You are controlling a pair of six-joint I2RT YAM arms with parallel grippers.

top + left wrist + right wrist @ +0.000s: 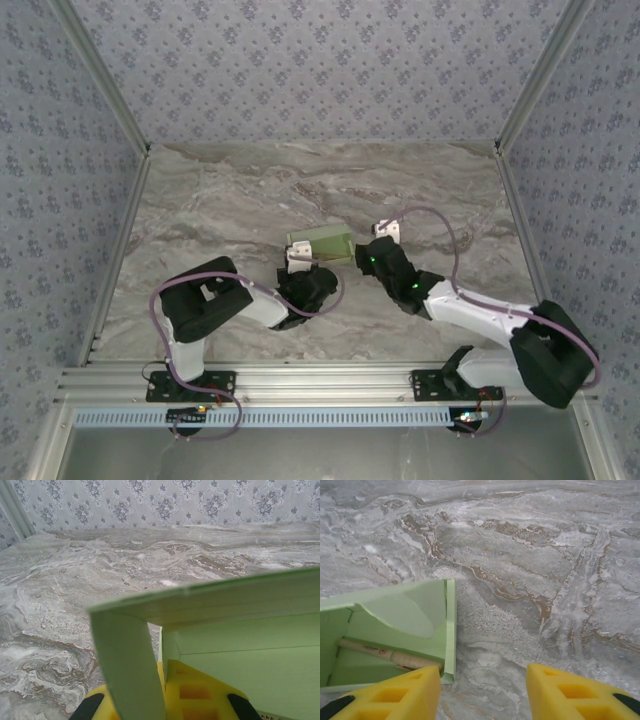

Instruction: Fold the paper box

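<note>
While the box (320,245) stands formed but open-topped | left pincer (167,697) pinches its wall | right pincer (482,690) wide, empty | flaps unclosed.

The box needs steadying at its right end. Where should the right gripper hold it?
Probably the paper box by its thin upright end wall, from the right: that edge stands free beside the open right gripper, a finger fitting inside above the wooden stick.

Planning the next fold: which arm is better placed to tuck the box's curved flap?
Right, probably: the right gripper stands open beside that flap; the left gripper is shut on the paper box, holding it.
</note>
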